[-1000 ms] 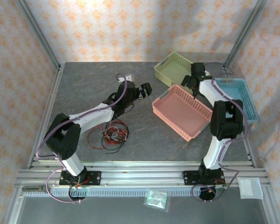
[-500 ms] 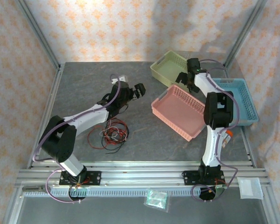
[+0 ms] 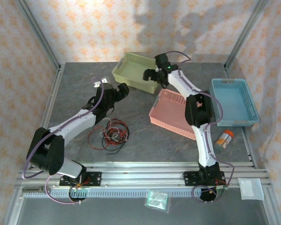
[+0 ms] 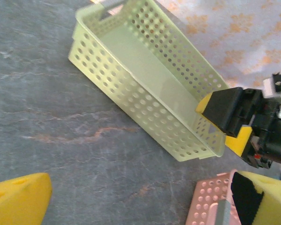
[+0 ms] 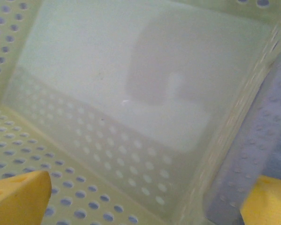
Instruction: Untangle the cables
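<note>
The cables [image 3: 110, 133], a tangle of thin black, red and pale loops, lie on the grey table in front of the left arm. My left gripper [image 3: 122, 89] hovers beyond them, open and holding nothing; its yellow fingers [image 4: 18, 197] stand wide over bare table [image 4: 84, 154]. My right gripper [image 3: 150, 75] is at the right end of the green basket [image 3: 133, 70], open. Its fingers [image 5: 18, 197] stand on either side of the basket's corner wall [image 5: 234, 140]. From the left wrist, the right gripper [image 4: 234, 124] sits at that basket's end [image 4: 145, 79].
A pink basket [image 3: 170, 115] lies right of centre, its corner in the left wrist view [image 4: 210, 206]. A blue basket [image 3: 234, 101] stands at the right, an orange-capped bottle [image 3: 224, 139] below it. Two small packets [image 3: 156, 199] [image 3: 250, 189] rest on the front rail.
The right arm swung left and the green basket moved left with it. The left arm also swung left. The pink basket shifted slightly and the bottle came into view.
</note>
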